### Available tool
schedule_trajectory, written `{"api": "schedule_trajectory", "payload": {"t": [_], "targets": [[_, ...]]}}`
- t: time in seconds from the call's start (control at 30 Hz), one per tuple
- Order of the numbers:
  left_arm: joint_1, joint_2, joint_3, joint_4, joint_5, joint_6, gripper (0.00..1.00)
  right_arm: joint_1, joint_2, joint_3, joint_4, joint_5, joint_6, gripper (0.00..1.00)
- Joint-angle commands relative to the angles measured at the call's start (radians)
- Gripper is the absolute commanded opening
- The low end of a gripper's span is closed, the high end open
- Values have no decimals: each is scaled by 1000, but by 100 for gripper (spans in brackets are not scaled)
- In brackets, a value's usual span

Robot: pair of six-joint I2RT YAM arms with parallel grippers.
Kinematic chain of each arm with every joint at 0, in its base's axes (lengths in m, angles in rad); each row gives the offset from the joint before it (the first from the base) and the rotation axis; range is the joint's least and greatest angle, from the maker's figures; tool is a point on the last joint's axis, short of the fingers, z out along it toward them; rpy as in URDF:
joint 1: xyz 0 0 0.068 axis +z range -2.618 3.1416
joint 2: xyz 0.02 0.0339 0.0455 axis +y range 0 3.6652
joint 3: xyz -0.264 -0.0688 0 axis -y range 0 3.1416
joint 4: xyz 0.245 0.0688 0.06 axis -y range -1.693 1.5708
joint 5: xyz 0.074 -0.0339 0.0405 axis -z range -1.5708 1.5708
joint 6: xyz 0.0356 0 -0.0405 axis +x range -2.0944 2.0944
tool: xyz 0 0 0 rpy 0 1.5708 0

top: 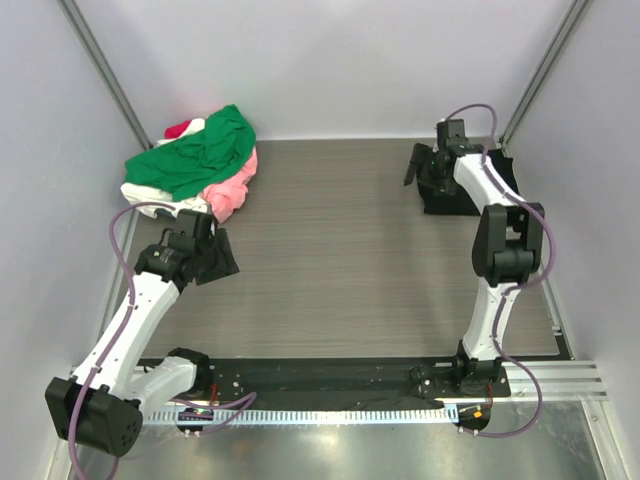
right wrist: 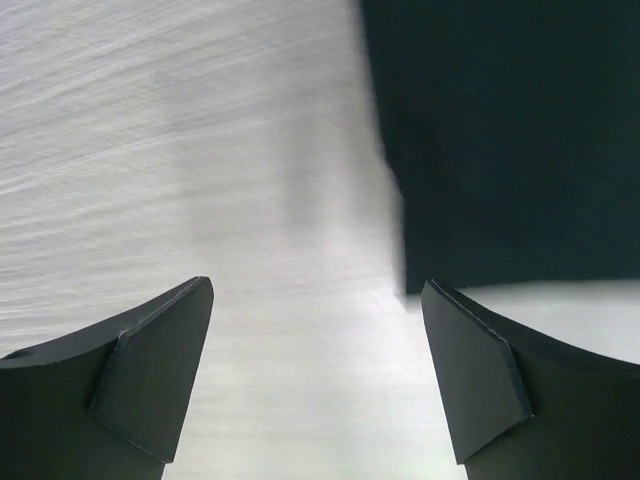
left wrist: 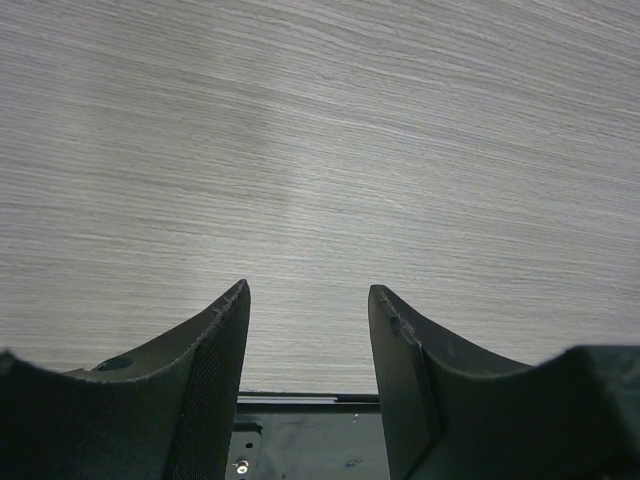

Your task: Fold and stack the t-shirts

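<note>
**benchrat:** so where were the shirts at that point?

**yam_fan:** Mostly heaped in the far left corner of the table (top: 340, 260). The green t-shirt (top: 200, 150) was on top, draped over the pink t-shirt (top: 232, 188). The white t-shirt (top: 150, 194) poked out along the pile's left edge, and a bit of the red t-shirt (top: 180, 128) showed at the back. None of those looked folded. The black t-shirt (top: 448, 197) sat on its own at the far right, a compact dark bundle well apart from the pile.

**benchrat:** and the grippers, were they holding anything?

**yam_fan:** Nope, both were let go. The left gripper (top: 215, 258) hung just on the near side of the pile, jaws parted. Its wrist cam had only wood grain between the fingers (left wrist: 215, 360). The right gripper (right wrist: 318, 285) was spread wide too, sitting at the black bundle. On its own cam the dark cloth filled the upper right, past the tips and not between them.
</note>
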Motion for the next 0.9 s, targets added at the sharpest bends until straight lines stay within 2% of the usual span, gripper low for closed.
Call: {"api": "schedule_trajectory", "payload": {"t": [0.0, 0.2, 0.37, 0.67, 0.87], "targets": [[6, -27, -2, 18, -10, -7, 52, -22, -159, -146, -4, 195, 56, 92], [6, -30, -3, 20, -2, -6, 52, -128, -260, -381, 12, 313, 126, 90], [6, -33, -5, 25, 1, -4, 52, -192, -227, -418, 41, 296, 133, 86], [6, -30, -5, 26, 3, -4, 52, -215, -51, -277, 44, 344, 111, 82], [11, 1, -3, 22, 9, -1, 52, -215, 137, -64, 13, 373, 107, 81]]}}
